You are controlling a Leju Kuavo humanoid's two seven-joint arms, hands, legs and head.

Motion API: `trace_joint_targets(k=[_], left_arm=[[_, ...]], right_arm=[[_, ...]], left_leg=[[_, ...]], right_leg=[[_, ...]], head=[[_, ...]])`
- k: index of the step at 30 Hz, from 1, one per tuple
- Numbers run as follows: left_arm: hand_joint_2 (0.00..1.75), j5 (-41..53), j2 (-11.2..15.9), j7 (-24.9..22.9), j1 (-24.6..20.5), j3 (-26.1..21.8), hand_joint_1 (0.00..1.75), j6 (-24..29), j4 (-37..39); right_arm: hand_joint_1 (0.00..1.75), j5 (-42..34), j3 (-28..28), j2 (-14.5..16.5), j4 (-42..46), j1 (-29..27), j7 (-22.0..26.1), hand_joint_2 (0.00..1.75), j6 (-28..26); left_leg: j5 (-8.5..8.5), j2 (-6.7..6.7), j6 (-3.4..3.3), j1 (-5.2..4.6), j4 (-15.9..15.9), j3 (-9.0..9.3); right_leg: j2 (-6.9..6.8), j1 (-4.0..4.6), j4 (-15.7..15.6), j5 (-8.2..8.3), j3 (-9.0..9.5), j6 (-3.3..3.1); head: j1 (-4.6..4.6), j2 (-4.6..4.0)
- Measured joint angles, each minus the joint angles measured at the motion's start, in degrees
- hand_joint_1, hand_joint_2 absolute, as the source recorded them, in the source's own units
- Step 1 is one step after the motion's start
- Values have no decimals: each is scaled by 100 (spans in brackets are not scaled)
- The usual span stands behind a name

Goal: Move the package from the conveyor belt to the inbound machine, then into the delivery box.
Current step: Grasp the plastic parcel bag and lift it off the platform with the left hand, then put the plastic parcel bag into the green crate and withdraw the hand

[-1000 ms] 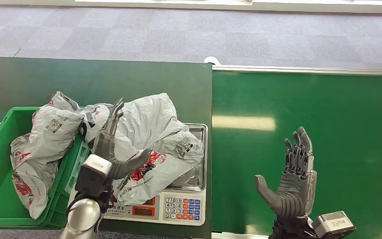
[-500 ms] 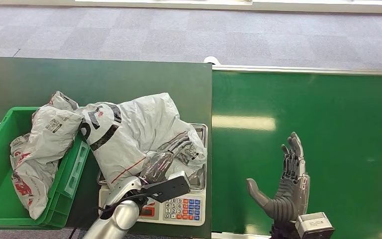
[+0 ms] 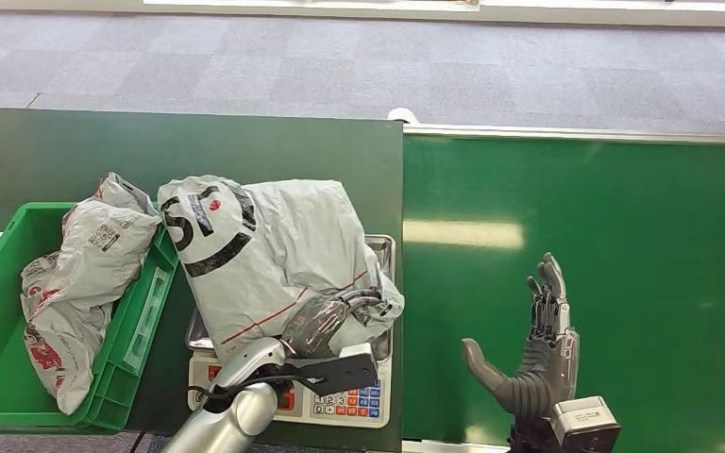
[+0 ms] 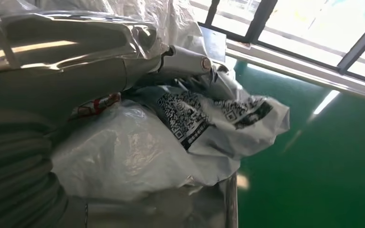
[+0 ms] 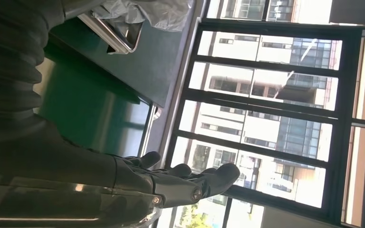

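The grey package (image 3: 264, 250) lies across the steel pan of the inbound machine (image 3: 340, 401), its far end overhanging toward the green delivery box (image 3: 142, 326); the left hand (image 3: 326, 319) rests on the package's near edge, fingers (image 3: 359, 300) curled against the plastic, though whether they pinch it I cannot tell; the right hand (image 3: 533, 363) hangs over the green conveyor belt (image 3: 623, 236), fingers (image 3: 549, 283) straight and apart, holding nothing; another grey bag lies in the box to the left of the left hand.
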State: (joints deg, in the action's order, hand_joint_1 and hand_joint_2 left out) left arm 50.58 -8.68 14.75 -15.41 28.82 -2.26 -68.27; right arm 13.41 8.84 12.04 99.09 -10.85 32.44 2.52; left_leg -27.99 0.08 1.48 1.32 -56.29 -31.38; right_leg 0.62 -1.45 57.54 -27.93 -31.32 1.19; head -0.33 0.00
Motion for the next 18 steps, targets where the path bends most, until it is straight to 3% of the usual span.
trace_joint_targets(k=[3,7,14,18], left_arm=[[175,-97,14,176,-4,51,141,16,5],[175,-208,26,296,-3,95,161,66,5],[175,-404,60,396,36,97,161,238,-110],[175,-428,79,408,68,95,151,280,-203]], right_arm=[[0,1,-8,0,-30,-1,-1,175,14],[0,5,-13,0,-69,-1,-2,175,23],[0,32,-19,0,-106,-7,-9,175,42],[0,35,-22,1,-114,-9,-11,175,50]], left_leg=[[0,-1,0,0,0,0],[0,0,0,0,0,0],[0,0,0,0,0,-1],[0,0,0,0,0,-1]], right_leg=[[-1,0,0,0,0,0],[-1,0,0,0,-1,0],[0,0,0,0,-1,0],[0,0,0,0,-1,0]], head=[[0,0],[0,0],[0,0],[1,0]])
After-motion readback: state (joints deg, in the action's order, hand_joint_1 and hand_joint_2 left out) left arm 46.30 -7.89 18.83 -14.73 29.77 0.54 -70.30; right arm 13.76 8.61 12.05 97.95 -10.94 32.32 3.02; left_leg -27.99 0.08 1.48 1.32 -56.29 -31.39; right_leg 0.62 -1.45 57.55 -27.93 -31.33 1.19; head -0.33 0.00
